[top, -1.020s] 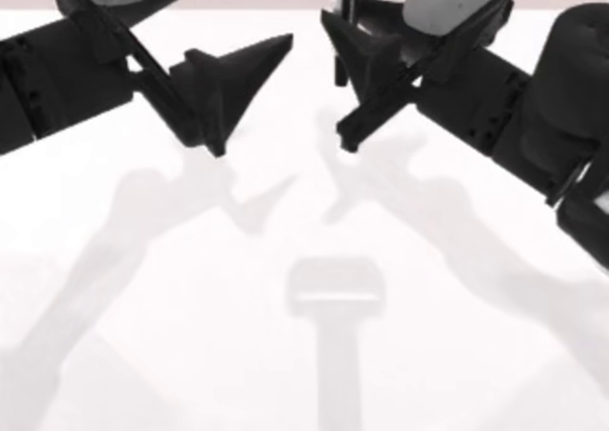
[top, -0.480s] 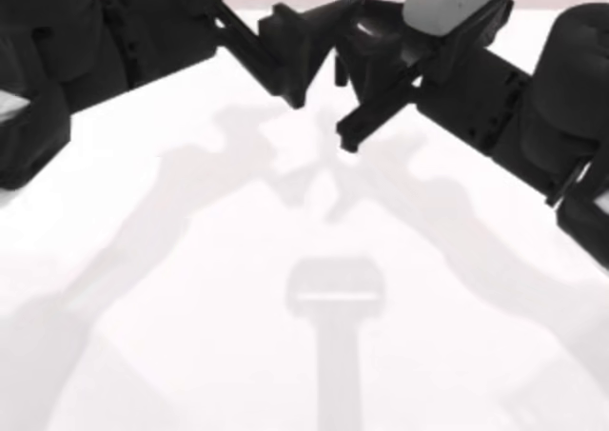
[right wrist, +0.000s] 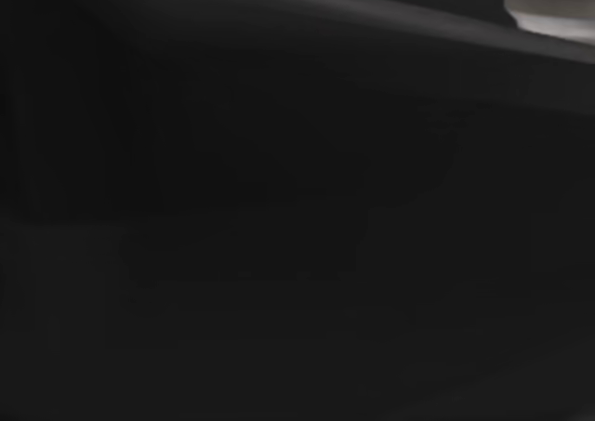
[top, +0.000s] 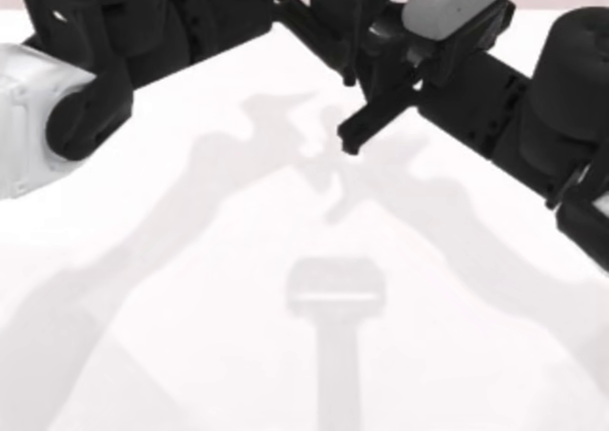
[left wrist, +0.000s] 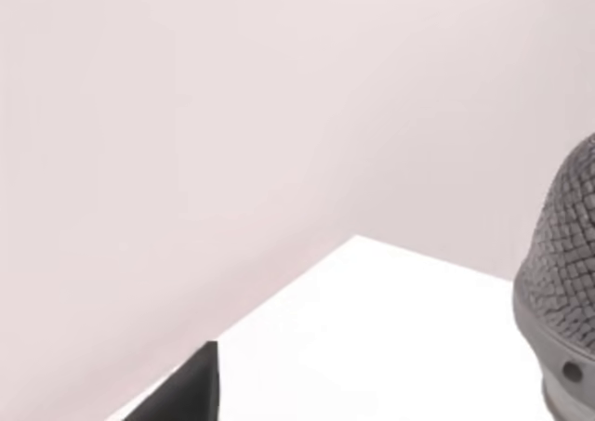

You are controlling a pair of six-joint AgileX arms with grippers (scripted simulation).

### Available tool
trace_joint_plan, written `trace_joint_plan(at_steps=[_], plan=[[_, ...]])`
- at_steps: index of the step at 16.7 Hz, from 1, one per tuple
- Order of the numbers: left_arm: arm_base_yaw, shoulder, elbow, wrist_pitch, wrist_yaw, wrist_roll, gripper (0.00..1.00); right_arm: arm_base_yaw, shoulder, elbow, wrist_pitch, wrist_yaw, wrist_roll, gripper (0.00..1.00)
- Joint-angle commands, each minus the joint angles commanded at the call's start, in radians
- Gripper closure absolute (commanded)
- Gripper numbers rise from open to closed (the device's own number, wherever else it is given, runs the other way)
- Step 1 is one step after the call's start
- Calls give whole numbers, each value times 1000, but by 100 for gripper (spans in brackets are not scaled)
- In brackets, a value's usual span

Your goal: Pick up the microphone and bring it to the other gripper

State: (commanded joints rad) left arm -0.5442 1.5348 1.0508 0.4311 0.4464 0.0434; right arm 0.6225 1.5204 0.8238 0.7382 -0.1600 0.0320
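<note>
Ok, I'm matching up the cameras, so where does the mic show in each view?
Top view: the mic is hidden by the dark grippers at the top centre, above the table.
Left wrist view: only its grey mesh head shows, cut off by the frame edge.
Right wrist view: dark, cannot tell.
Shared landmark: the white table, in the top and left wrist views.

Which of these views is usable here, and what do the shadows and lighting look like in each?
Top view: bright, soft grey shadows of both arms across the table, left gripper and right gripper close together at the far edge. Left wrist view: evenly lit, the microphone mesh head cut off at the frame edge. Right wrist view: dark.
</note>
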Motion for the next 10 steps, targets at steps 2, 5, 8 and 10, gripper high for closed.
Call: trace_joint_plan(at_steps=[2, 5, 8, 10], plan=[[0, 0, 0, 0, 0, 0, 15, 0, 0, 0, 0, 0, 0, 100], [0, 0, 0, 0, 0, 0, 38, 0, 0, 0, 0, 0, 0, 100], [0, 0, 0, 0, 0, 0, 60, 0, 0, 0, 0, 0, 0, 100], [0, 0, 0, 0, 0, 0, 75, 0, 0, 0, 0, 0, 0, 100]])
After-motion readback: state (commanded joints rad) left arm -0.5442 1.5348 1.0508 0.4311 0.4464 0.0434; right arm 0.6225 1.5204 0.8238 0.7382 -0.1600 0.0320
